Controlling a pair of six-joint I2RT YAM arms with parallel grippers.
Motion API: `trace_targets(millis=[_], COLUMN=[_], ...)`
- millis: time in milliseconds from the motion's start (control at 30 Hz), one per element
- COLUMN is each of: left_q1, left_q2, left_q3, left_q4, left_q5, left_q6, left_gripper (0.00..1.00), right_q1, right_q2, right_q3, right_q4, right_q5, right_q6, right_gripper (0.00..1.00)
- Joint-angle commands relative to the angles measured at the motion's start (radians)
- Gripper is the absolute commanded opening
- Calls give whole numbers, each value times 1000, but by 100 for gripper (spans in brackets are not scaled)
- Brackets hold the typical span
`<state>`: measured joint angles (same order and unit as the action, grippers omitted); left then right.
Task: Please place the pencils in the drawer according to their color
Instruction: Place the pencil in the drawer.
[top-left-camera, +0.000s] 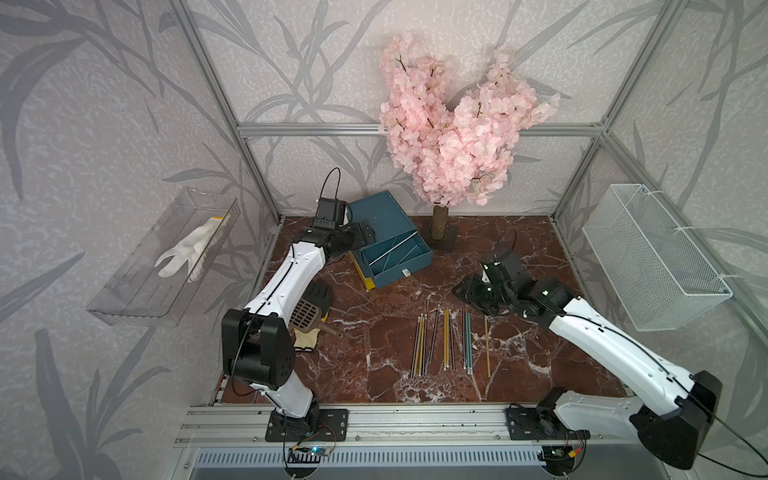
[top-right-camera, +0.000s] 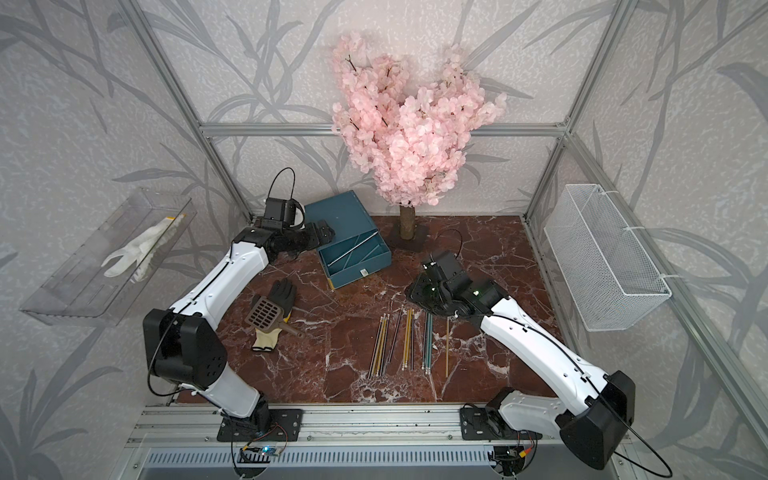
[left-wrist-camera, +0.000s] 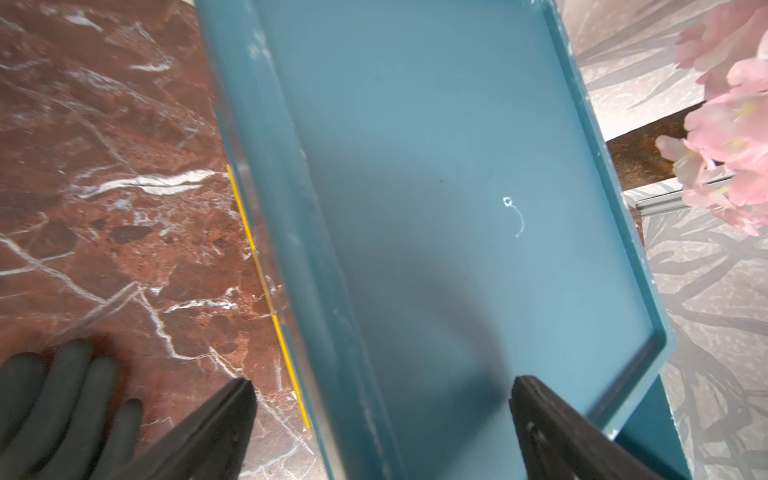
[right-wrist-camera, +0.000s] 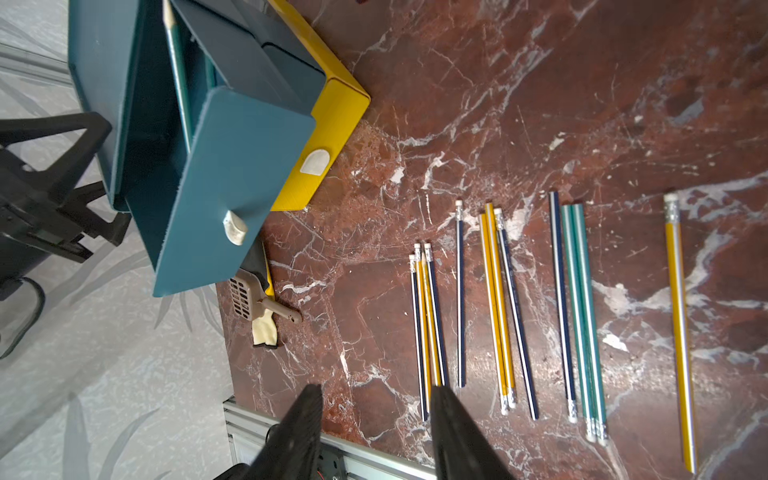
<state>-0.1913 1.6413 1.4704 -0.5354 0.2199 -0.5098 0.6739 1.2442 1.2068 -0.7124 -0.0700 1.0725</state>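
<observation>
One table (top-left-camera: 345, 374): red-brown marble pattern with white veins, flat and glossy; it carries everything not yet sorted.
Chest (top-left-camera: 378, 212): teal-blue, box-shaped, smooth matte panels with square edges; it stands at the back of the table.
Top drawer (top-left-camera: 384, 277): pulled out, a shallow thin-walled tray. I make out more than one teal pencil (right-wrist-camera: 179, 79) lying slantwise inside, so I judge the sorting begun and little more.
Yellow bottom drawer (right-wrist-camera: 332, 116): sticks out slightly under the others; I cannot see into it.
My left gripper (left-wrist-camera: 382, 386): black tapered fingers set wide apart, holding nothing, poised over the chest's top; I cannot tell whether it touches.
My right gripper (right-wrist-camera: 374, 388): fingers parted with a bare gap, empty, above the table between the chest and the row.
Pencils (right-wrist-camera: 498, 307): about thirteen remain on the table in near-parallel clusters, well apart from the chest. They are yellow, navy and teal, each silver-striped. The shafts are slim, straight and glossy, with metal ferrules and pale erasers. All three colours are left to file.
Pull tabs (right-wrist-camera: 235, 226): small, white, rounded.
</observation>
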Motion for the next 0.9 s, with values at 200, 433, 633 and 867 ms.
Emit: trace_targets(millis=[200,433,633,867], left_q1=[-67,-101,-85,-70], left_q2=[25,0,-44,-47], left_q3=[14,-13,-51,-46], left_q4=[51,85,77,77], left_q5=[40,62,-52,-70], left_q6=[-34,-35,-38,-55], left_gripper=[100,100,100,100], right_q1=[-10,-22,-31,-43], right_q2=[283,482,586,727], right_q3=[332,499,596,752], right_q4=[60,92,70,-9], right_q5=[-14,-28,-14,7], right_q6=[-135,-158,-186,-215], right_gripper=[46,46,46,46])
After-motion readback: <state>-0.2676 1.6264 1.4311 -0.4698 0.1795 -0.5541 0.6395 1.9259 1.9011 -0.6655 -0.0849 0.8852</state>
